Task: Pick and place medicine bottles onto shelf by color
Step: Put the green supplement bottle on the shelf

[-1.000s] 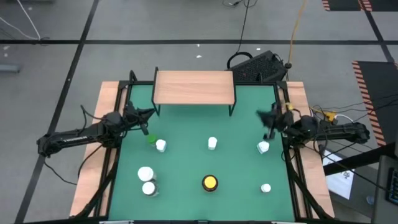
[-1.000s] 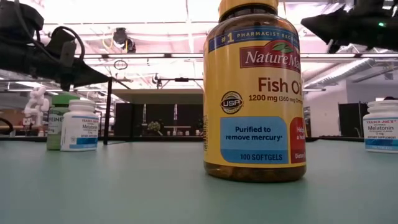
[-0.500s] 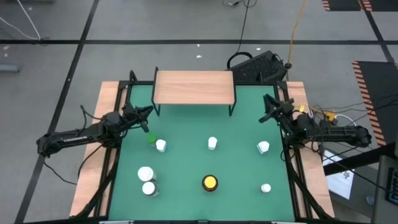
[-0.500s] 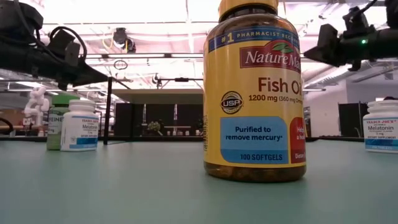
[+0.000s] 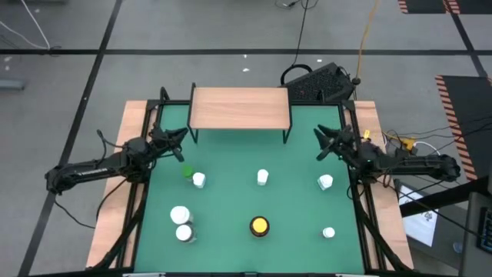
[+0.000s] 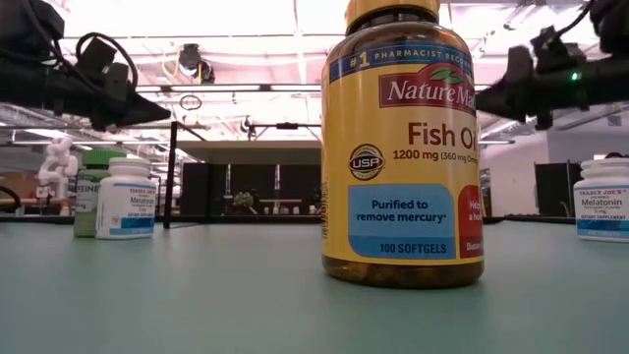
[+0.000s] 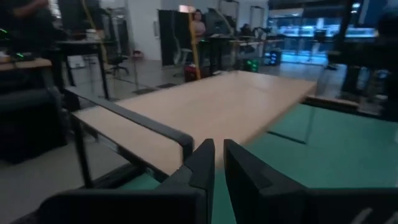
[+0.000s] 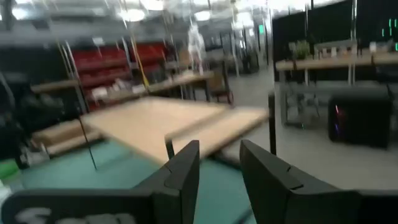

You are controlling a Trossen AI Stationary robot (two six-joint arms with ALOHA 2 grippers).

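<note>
The light-wood shelf stands on its black legs at the far middle of the green mat. Several bottles stand upright on the mat. They are a green-capped one, white ones, and the amber, yellow-capped one near the front. My left gripper hovers by the shelf's left end, shut and empty. My right gripper hovers right of the shelf, open and empty.
Light-wood side strips and black frame rails border the mat on the left and right. A dark keyboard-like object lies behind the shelf's right end. Bare mat lies between the shelf and the bottles.
My right gripper has left the spot above the white bottle at the right, gone toward the table's far edge, then swung toward the shelf's right end. My left gripper has risen slightly. No bottle has moved.
</note>
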